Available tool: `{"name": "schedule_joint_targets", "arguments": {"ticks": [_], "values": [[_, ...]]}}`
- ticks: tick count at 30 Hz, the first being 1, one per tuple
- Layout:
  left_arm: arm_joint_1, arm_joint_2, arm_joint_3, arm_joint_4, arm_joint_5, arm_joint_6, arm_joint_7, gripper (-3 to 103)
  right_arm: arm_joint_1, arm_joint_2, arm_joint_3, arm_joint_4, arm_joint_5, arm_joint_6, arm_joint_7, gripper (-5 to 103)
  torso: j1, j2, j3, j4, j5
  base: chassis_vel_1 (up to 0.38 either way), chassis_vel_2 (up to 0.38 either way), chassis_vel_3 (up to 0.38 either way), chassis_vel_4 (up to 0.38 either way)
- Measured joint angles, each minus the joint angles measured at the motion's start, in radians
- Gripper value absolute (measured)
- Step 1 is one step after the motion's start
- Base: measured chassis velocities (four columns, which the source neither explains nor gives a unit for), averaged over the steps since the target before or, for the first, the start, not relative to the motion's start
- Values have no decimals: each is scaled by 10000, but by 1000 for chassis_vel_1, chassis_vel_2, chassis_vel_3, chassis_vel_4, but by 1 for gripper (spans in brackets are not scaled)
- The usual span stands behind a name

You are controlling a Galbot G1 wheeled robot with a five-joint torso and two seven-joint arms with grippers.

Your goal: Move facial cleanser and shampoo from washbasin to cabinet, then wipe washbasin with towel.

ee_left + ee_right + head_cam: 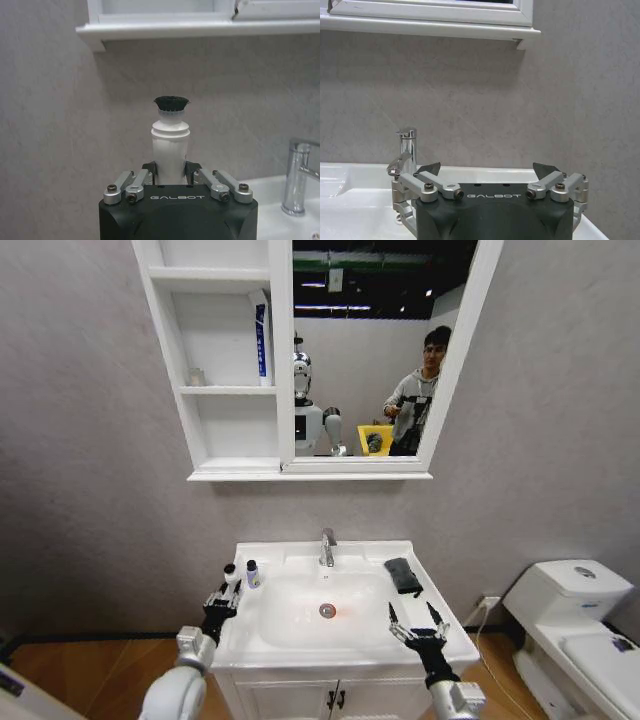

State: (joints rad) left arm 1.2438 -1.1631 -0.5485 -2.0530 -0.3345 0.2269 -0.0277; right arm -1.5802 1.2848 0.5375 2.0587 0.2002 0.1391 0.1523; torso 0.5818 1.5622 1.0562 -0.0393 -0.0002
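Clamping left gripper (170,172) on bottle (170,145): light, stiff, slick; gripping mid-body; right gripper (490,172) gaping empty.

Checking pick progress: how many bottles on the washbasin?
2. A black-capped white bottle at the washbasin's left rear corner, between the left gripper's jaws; a smaller dark-capped bottle beside it, toward the tap.

Before me, the white washbasin (300,625) carries a dark folded towel (403,575) at its back right, and two small bottles (253,573) at its back left.
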Motion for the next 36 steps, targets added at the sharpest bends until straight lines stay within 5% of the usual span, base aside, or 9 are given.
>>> {"name": "schedule_joint_targets", "arguments": {"ticks": [8,11,15,19,25,36], "values": [[-1250,2625,-418,-1272,-3013,1655,-1218,30,-41,68,-110,-103,-285,-17,1,100,1,0,0,-4,1,0,0,0,0],[-2231,4235,-424,-1556,-5186,2526,-2049,30,-89,132,-145,-189,-418,-12,0,100,0,0,0,-2,1,0,0,0,0],[-3344,5044,-259,-1580,-6647,3167,-2591,30,-114,160,-162,-253,-484,-9,0,100,0,0,0,-3,-1,0,0,0,0],[-4850,5555,256,-1434,-8112,3764,-3018,30,-69,165,-171,-366,-518,-8,-3,100,0,0,1,-3,2,0,0,0,0],[-7393,5728,1694,-610,-9188,4197,-3391,30,29,175,-221,-579,-549,-8,-15,100,0,-1,1,0,-1,0,0,0,0],[-12402,4923,5429,2180,-8821,4768,-3200,30,162,177,-250,-826,-576,1,-27,100,2,-2,2,-5,4,0,0,0,0]]}}
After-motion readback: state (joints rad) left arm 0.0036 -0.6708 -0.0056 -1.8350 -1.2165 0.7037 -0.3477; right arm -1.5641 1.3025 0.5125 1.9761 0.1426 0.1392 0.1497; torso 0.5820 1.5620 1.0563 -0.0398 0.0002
